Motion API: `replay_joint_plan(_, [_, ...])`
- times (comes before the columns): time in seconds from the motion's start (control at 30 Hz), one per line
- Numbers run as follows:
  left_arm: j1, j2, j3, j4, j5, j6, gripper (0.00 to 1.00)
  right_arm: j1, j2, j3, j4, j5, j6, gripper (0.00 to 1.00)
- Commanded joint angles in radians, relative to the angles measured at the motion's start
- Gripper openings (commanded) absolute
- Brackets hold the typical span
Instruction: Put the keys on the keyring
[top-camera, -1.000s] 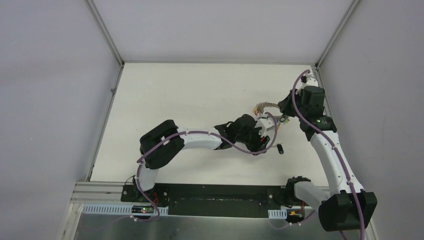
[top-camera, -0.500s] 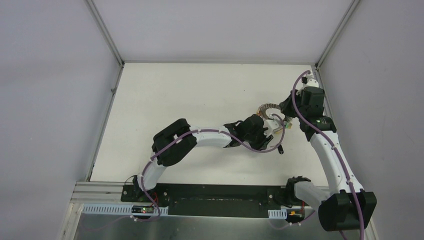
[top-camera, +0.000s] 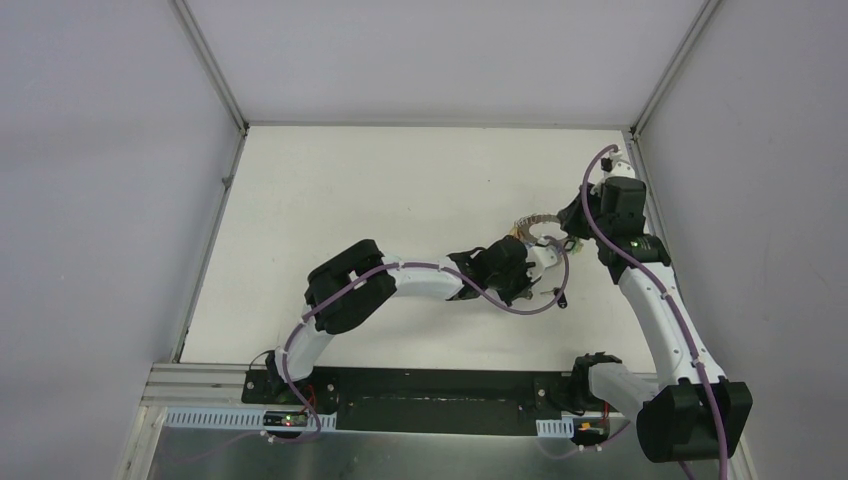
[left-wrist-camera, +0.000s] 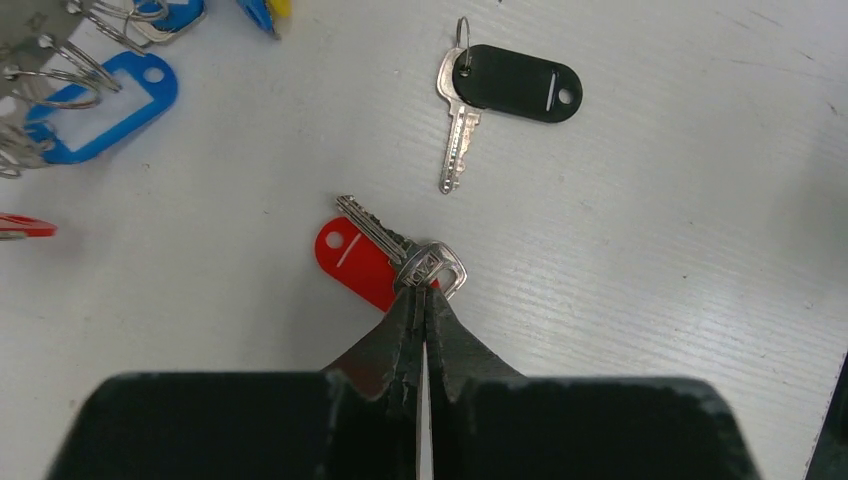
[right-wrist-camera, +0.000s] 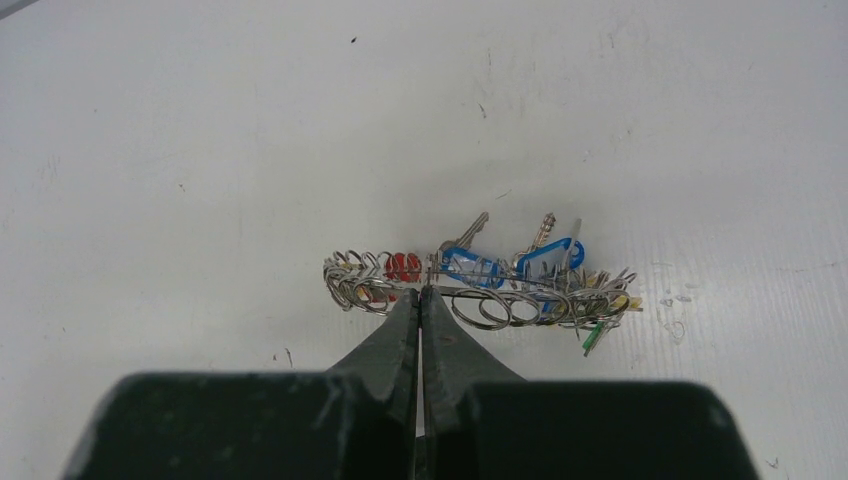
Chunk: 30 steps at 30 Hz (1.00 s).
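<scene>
Keyring (right-wrist-camera: 480, 285) is held above table (top-camera: 400, 190) by right gripper. First key (left-wrist-camera: 385, 250) lies near keyring, on its arm-base side. Second key (left-wrist-camera: 500, 100) lies farther from keyring, same side.

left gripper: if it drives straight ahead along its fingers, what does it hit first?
The left gripper is shut on the red-tagged key at its head. Beyond that, the black-tagged key lies almost dead ahead, slightly right, blade tip nearest. It is likely the first contact if the gripper stays low, though height is unclear.
</scene>
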<state>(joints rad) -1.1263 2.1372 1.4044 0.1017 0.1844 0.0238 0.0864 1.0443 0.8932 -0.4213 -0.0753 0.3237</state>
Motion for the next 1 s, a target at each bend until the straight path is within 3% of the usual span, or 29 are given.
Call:
replay_joint_plan(0.0, [-0.007,-0.046,-0.028,0.000,-0.009,0.035,0.00,-0.007,-0.040,0.012,0.063,0.014,0.009,0.00])
replay_joint_plan(0.3, [-0.007,-0.231,-0.212,0.004,-0.055,0.014,0.00,-0.007,-0.048,-0.003,0.068,-0.018,0.008,0.00])
replay_joint_plan(0.63, [0.031,-0.532,-0.521,-0.047,-0.099,-0.118,0.00,0.012,-0.035,-0.031,0.147,-0.266,0.004,0.00])
replay_joint_plan(0.97, [0.045,-0.872,-0.774,-0.209,-0.250,-0.198,0.00,0.165,-0.124,-0.099,0.139,-0.440,-0.027,0.00])
